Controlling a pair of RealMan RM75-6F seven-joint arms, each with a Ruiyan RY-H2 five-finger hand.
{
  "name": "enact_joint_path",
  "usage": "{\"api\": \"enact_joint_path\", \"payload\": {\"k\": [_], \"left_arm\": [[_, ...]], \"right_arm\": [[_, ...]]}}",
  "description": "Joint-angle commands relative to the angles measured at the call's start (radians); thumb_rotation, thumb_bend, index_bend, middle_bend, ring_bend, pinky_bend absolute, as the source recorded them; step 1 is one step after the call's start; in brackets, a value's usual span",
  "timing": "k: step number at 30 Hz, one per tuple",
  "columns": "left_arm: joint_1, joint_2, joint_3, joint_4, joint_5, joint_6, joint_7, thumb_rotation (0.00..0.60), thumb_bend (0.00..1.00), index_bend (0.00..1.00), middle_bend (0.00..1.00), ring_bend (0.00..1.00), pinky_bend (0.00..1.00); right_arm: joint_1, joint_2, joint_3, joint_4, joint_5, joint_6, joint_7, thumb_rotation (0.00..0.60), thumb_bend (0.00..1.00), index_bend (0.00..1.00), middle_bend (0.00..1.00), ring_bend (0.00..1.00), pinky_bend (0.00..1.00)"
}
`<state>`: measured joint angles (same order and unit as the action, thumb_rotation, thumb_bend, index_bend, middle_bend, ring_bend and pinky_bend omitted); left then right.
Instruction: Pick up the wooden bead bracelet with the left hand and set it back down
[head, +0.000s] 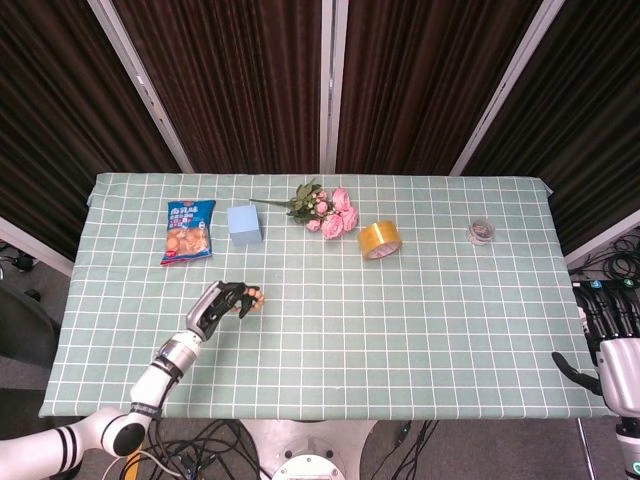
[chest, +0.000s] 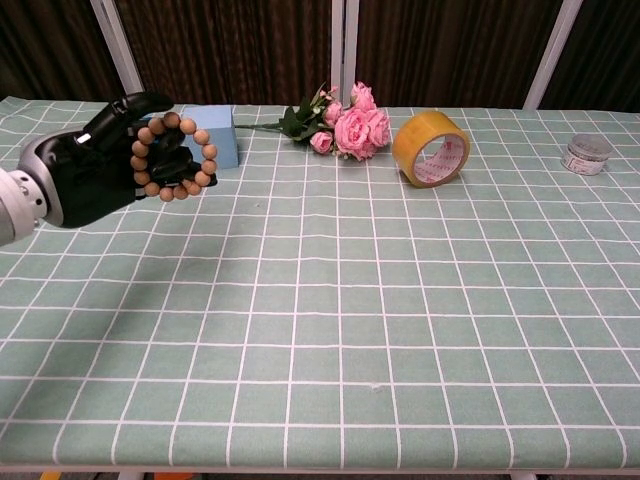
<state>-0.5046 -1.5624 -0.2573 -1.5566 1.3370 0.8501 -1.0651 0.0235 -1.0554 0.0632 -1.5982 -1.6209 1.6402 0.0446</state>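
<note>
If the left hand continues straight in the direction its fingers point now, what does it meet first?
Probably nothing nearby. The left hand, holding the wooden bead bracelet, points up and right across bare tablecloth; the pink roses or tape roll lie roughly on that line, though depth is unclear.

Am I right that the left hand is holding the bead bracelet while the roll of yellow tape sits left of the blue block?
Not quite: the left hand does hold the bead bracelet, but the yellow tape sits right of the blue block, beyond the roses, as the chest view shows.
</note>
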Motion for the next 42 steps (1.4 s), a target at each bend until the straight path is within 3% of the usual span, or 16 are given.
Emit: {"api": "enact_joint_path", "payload": {"k": [1,10,16,23,33,35,39,42], "left_arm": [[-0.005,-0.011,0.009,0.012,-0.006,0.014,0.024,0.238,0.48,0.72,0.80,0.42,0.17],[-0.013,-0.020,0.014,0.027,-0.034,0.009,0.036,0.189,0.48,0.73,0.81,0.43,0.17],[-0.018,-0.028,0.017,0.042,-0.044,0.004,0.041,0.188,0.50,0.73,0.80,0.43,0.17],[-0.023,-0.035,0.019,0.054,-0.048,-0.002,0.040,0.112,0.56,0.71,0.79,0.43,0.17],[-0.031,-0.045,0.026,0.070,-0.021,0.004,0.028,0.068,0.59,0.67,0.76,0.43,0.16],[-0.035,-0.048,0.027,0.078,-0.009,0.008,0.020,0.092,0.59,0.65,0.75,0.43,0.16],[-0.044,-0.051,0.033,0.092,0.021,0.015,0.010,0.284,0.59,0.63,0.73,0.43,0.16],[-0.048,-0.056,0.036,0.103,0.031,0.024,0.008,0.344,0.59,0.62,0.73,0.43,0.15]], "right_arm": [[0.000,-0.001,0.000,0.001,0.001,-0.001,0.002,0.600,0.08,0.00,0.08,0.00,0.00],[0.002,-0.003,0.002,0.001,0.005,-0.007,-0.001,0.600,0.08,0.00,0.08,0.00,0.00],[0.005,-0.005,0.003,0.003,0.009,-0.014,0.000,0.600,0.08,0.00,0.08,0.00,0.00],[0.007,-0.006,0.004,0.009,0.013,-0.019,0.007,0.600,0.08,0.00,0.08,0.00,0.00],[0.008,-0.007,0.006,0.016,0.022,-0.023,0.016,0.600,0.08,0.00,0.08,0.00,0.00],[0.008,-0.007,0.007,0.016,0.022,-0.024,0.016,0.600,0.08,0.00,0.08,0.00,0.00],[0.009,-0.007,0.007,0.015,0.023,-0.026,0.015,0.600,0.08,0.00,0.08,0.00,0.00],[0.009,-0.006,0.006,0.014,0.023,-0.026,0.014,0.600,0.08,0.00,0.08,0.00,0.00]]}}
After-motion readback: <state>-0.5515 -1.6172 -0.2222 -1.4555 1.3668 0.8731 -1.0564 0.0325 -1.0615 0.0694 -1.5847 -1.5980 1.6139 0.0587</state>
